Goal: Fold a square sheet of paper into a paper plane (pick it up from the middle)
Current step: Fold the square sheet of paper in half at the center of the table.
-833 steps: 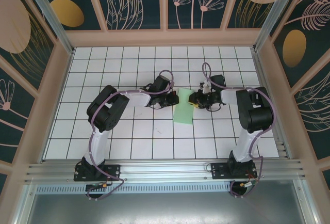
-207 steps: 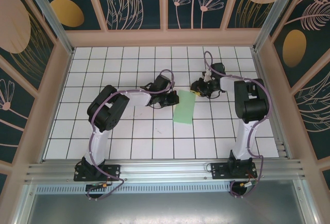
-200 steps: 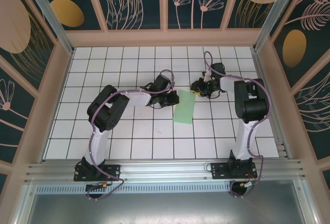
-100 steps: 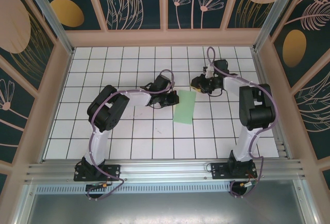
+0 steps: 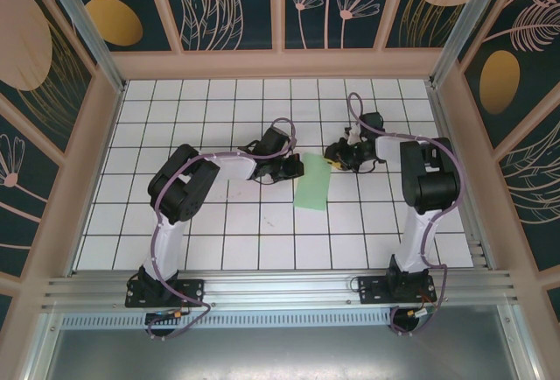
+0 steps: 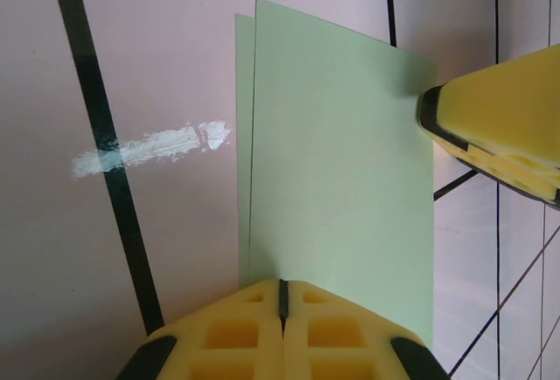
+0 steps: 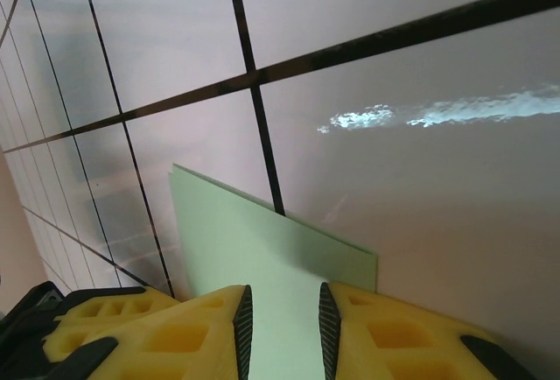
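Note:
The square sheet of paper [image 5: 313, 182] is pale green and lies on the white grid table folded in half, a long rectangle with two layers showing along its left edge [image 6: 341, 161]. A paper plane is out of view. My left gripper [image 5: 296, 168] is shut, its yellow fingertips [image 6: 282, 285] resting on the paper's left side. My right gripper [image 5: 333, 154] hovers at the paper's far right corner [image 7: 262, 240]. Its jaws [image 7: 282, 327] stand a little apart with the paper under the gap. One right finger [image 6: 499, 122] shows at the paper's corner in the left wrist view.
White smear marks [image 6: 149, 148] [image 7: 437, 113] streak the table beside the paper. Both arms reach in from the near edge and meet at the table's middle. Patterned walls [image 5: 280, 3] and a frame enclose the table.
The right gripper, which had moved off toward the far side, has come back to the paper's far right corner. The left arm and the paper have not moved.

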`<state>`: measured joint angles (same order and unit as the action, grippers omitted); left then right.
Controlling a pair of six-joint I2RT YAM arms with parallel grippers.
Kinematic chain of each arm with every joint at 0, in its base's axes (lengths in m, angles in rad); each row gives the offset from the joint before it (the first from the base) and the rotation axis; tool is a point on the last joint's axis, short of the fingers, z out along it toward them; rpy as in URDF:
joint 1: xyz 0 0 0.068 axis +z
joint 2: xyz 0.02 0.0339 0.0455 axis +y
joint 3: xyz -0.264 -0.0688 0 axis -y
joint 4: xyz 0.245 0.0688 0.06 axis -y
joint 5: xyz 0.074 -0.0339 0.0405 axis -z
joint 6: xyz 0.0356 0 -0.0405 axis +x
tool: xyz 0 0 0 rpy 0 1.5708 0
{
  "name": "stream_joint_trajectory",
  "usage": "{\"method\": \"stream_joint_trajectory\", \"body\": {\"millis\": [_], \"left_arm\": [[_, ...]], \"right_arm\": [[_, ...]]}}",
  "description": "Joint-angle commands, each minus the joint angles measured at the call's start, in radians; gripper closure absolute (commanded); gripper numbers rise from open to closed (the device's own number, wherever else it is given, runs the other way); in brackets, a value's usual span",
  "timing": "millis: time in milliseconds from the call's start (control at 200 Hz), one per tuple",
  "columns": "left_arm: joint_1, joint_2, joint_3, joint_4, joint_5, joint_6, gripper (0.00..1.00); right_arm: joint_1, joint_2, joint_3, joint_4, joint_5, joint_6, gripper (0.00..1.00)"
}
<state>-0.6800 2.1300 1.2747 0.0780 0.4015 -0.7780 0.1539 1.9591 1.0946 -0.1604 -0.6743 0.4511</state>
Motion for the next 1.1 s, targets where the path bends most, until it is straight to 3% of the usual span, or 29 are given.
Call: {"method": "stream_joint_trajectory", "body": {"millis": [0,350,721,1096], "left_arm": [[-0.006,0.051,-0.021,-0.099,-0.036,0.02,0.95],[-0.007,0.047,-0.026,-0.096,-0.039,0.022,0.95],[-0.006,0.045,-0.029,-0.097,-0.036,0.022,0.95],[-0.007,0.048,-0.025,-0.096,-0.038,0.018,0.95]], "right_arm": [[0.001,0.035,-0.002,-0.027,0.05,-0.013,0.69],[0.019,-0.137,-0.067,-0.013,-0.042,0.01,0.69],[0.038,-0.104,-0.2,0.059,-0.011,0.038,0.69],[0.077,-0.27,-0.226,0.012,-0.031,0.062,0.69]]}}
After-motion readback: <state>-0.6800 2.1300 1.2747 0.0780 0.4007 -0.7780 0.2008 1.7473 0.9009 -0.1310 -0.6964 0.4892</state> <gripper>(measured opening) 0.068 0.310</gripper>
